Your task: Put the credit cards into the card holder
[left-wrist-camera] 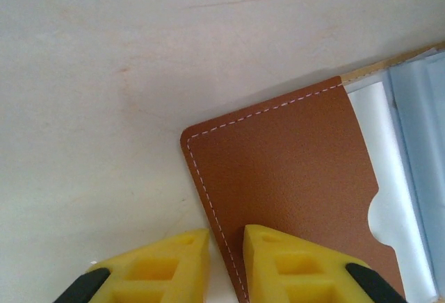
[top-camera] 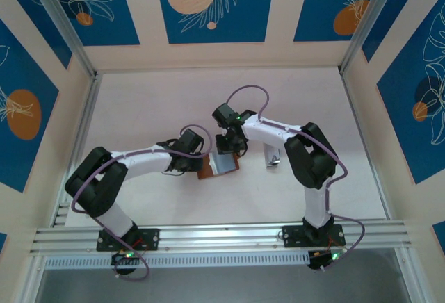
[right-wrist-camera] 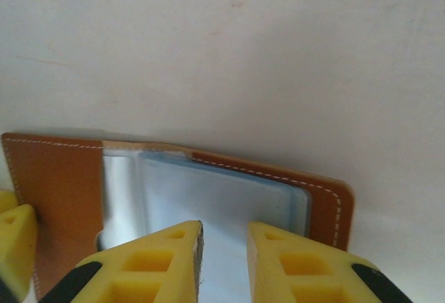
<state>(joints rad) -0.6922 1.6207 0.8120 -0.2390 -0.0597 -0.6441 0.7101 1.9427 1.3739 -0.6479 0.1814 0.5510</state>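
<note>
Right end effector (right-wrist-camera: pixel 224 230): narrowly parted and empty, poised over the card holder's clear plastic sleeves (right-wrist-camera: pixel 208 192).
Left end effector (left-wrist-camera: pixel 226 237): narrow, straddling the stitched edge of the flat reddish-brown leather-look card holder (left-wrist-camera: pixel 292 171); pinching or merely pinning, cannot tell.
Card holder: open on the pale desk (right-wrist-camera: pixel 243 60), clear plastic sleeves inside.
Progress: no card seen in the holder yet; a pale flat piece (top-camera: pixel 272 156), likely a card, lies nearby.

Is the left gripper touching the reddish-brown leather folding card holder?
Cannot tell. Left wrist view: the left gripper straddles the stitched edge of the card holder, one yellow finger overlapping the leather, but neither contact nor gap shows plainly.
</note>
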